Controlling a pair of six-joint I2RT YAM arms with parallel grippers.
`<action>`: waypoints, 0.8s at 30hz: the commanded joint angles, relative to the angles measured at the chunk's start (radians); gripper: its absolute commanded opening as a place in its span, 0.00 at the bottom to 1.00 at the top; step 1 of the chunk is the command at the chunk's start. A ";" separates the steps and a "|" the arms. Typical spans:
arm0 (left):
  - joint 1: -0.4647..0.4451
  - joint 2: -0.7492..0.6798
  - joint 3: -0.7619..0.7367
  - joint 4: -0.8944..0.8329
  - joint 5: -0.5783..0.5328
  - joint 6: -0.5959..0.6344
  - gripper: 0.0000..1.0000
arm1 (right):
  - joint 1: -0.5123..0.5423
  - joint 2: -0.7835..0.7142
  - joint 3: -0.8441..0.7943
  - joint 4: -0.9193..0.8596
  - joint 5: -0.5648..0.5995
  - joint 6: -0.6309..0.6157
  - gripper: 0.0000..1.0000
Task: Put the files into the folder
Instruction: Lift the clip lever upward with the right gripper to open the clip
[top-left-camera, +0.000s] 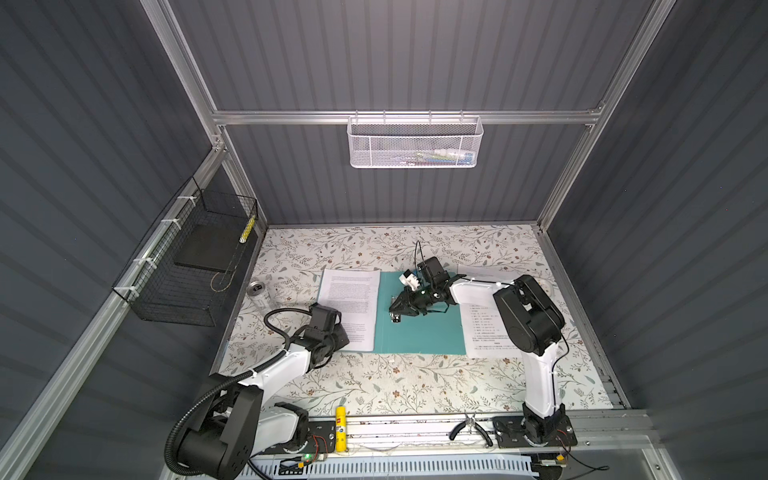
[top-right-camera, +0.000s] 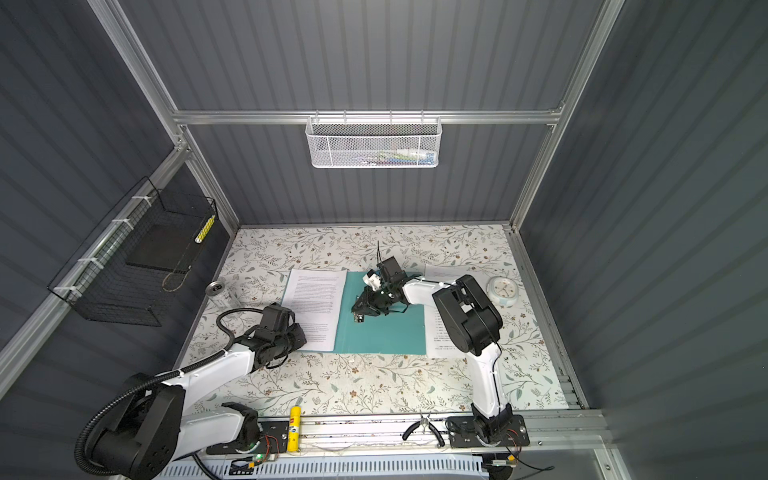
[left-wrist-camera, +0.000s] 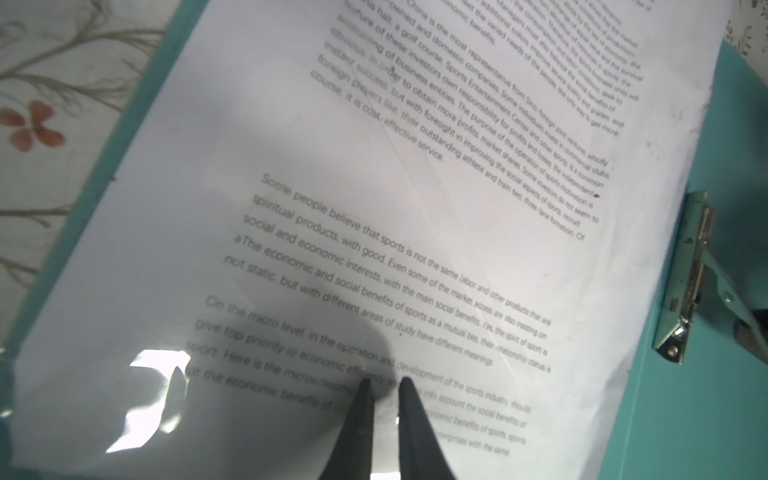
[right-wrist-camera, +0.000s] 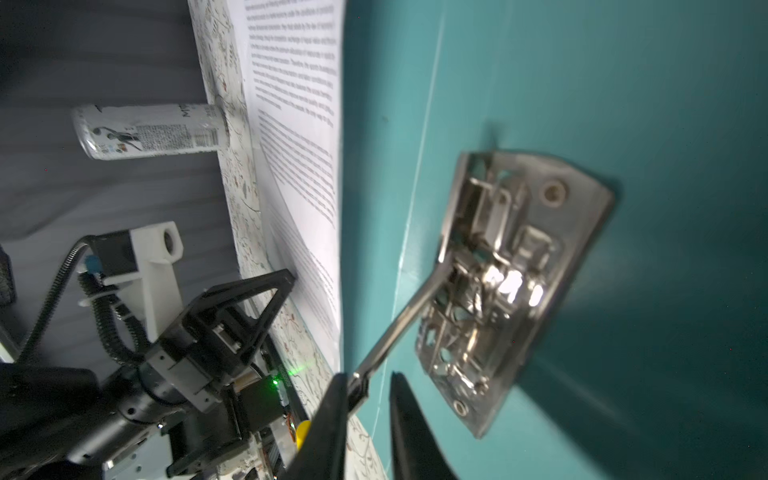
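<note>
Two narrow gaps, wrist views only: right jaws beside folder (right-wrist-camera: 582, 83) clip lever (right-wrist-camera: 399, 328), ungripped; left jaws empty, touching files (left-wrist-camera: 374, 187).

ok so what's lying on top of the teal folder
A printed sheet covers the left half of the folder; the silver clip sits on the bare right half, by the right pincer. Whether more sheets lie beneath the top one is hidden.

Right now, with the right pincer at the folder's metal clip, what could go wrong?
The silver metal clip's lever touches only one finger of the open right pincer; it could slip off and snap back. The white printed paper sheet on the teal card folder lies beside the clip, not under it; pushed by the left pincer, it may buckle.
</note>
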 joint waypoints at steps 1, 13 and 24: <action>0.010 0.016 -0.001 -0.073 -0.020 -0.008 0.19 | -0.023 -0.033 -0.001 0.057 -0.045 0.056 0.31; 0.011 -0.013 -0.015 -0.070 -0.041 -0.031 0.18 | -0.071 -0.119 -0.091 0.031 0.006 0.086 0.24; 0.012 -0.073 -0.039 -0.083 -0.062 -0.044 0.18 | -0.008 -0.106 -0.160 0.026 0.016 0.077 0.15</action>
